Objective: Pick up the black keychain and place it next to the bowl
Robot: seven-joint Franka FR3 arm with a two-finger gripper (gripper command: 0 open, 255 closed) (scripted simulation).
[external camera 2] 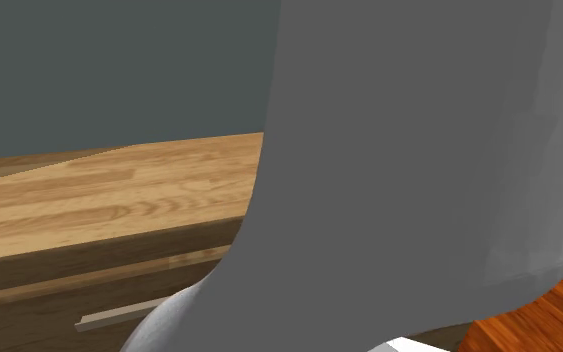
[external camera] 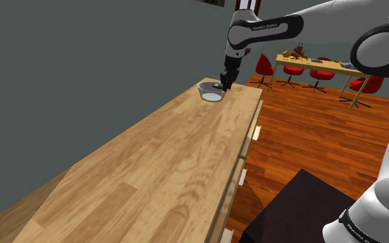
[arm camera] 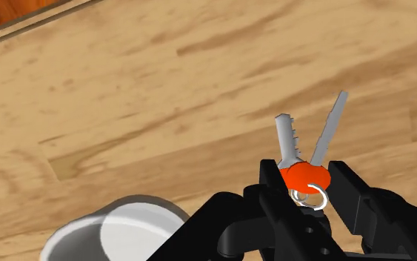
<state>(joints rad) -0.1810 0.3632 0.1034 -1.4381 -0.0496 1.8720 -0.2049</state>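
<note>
My gripper (arm camera: 307,179) is shut on a keychain (arm camera: 303,175) with an orange fob, a silver ring and two silver keys that fan out beyond the fingertips. The black fingers (arm camera: 275,190) clasp the orange fob from both sides, just above the wooden countertop (arm camera: 162,96). A grey bowl (arm camera: 118,231) stands on the counter close beside the gripper. In the shoulder view the gripper (external camera: 225,85) hangs low at the counter's far end, right beside the bowl (external camera: 210,92) on its right.
The long wooden counter (external camera: 165,159) has drawers with pale handles (external camera: 244,176) along its front edge. Beyond lie a red-brown wood floor, a table (external camera: 317,65) and red chairs (external camera: 293,71). The dark stand (external camera: 303,207) is at lower right. The arm's grey body (external camera 2: 419,170) blocks the second exterior view.
</note>
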